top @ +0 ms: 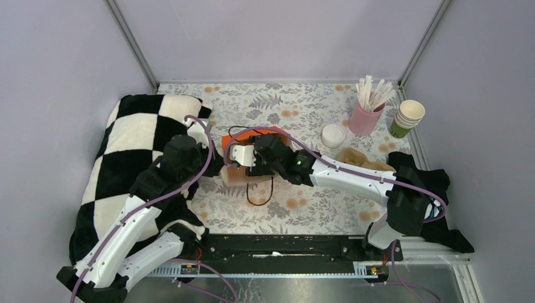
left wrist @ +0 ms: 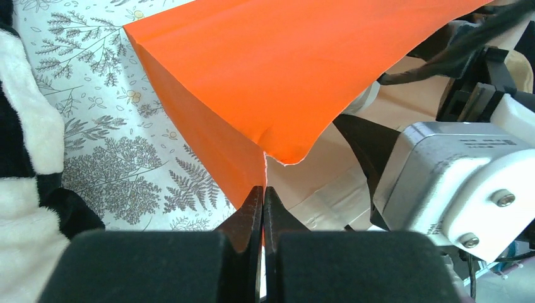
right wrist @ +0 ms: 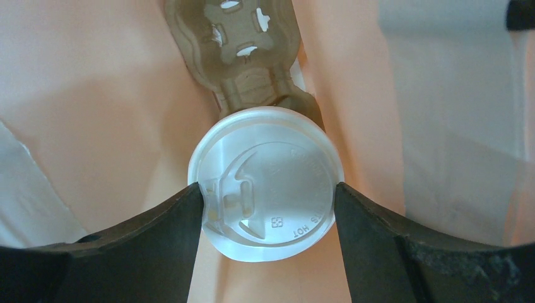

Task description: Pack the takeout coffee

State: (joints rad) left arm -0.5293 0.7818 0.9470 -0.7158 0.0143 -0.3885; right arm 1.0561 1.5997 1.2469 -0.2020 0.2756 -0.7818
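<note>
Right gripper (right wrist: 269, 202) is clamped on the cup (right wrist: 265, 170). Both fingers (right wrist: 158, 240) press the rim of its lid (right wrist: 290, 158), one on each side, and the jaws stand wide because the lid is wide. The cup sits dead centre between them, upright, with its axis running straight away from the wrist. Only the white lid shows, and the green body is hidden under it. All of this is down inside the bag (right wrist: 94, 126), with peach-looking walls on every side.

Just past the cup, toward the top of the wrist view, the carrier (right wrist: 243, 57) lies on the bag's bottom. The lid overlaps its near end. Honestly, this angle doesn't show whether the cup is already seated in a hole or hanging just above one. Either way the drop is probably short.

Room is tight. The bag walls are close on both sides of the fingers, with a bit more slack toward the carrier's far end. So the move looks like it should go straight along the cup's axis, with no sideways swing.

Left gripper (left wrist: 263, 192) is pinched together on the bag's orange rim at a corner fold, holding the mouth up and open just beside the right arm (left wrist: 454, 183). It's the one nearer the bag edge, but the right one has the cup. If that pinch slips, the mouth could flop onto the right arm.
</note>
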